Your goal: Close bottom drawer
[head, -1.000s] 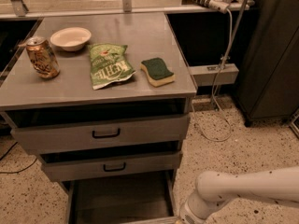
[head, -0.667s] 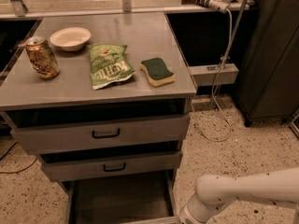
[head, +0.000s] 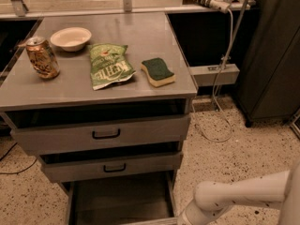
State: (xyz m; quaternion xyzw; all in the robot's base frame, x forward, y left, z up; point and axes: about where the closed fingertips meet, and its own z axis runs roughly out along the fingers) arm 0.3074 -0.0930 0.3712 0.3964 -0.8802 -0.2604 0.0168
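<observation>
The bottom drawer (head: 117, 200) of the grey metal cabinet stands pulled out, its deep grey inside open to view. Its front panel and handle lie at or below the bottom edge of the camera view and mostly do not show. My white arm (head: 234, 196) reaches in from the right, down toward the drawer's front right corner. The gripper itself is cut off by the bottom edge and does not show.
Above are the mid-sized drawer front (head: 112, 167) and the tallest drawer front (head: 103, 134), each with a black handle. On the cabinet top (head: 140, 32) lie a soda can (head: 42, 57), a white bowl (head: 71, 38), a green chip bag (head: 108, 65) and a sponge (head: 158, 71). A dark cabinet (head: 272, 55) stands at right.
My arm has shifted slightly lower and left toward the drawer's front corner. The drawer looks equally far open.
</observation>
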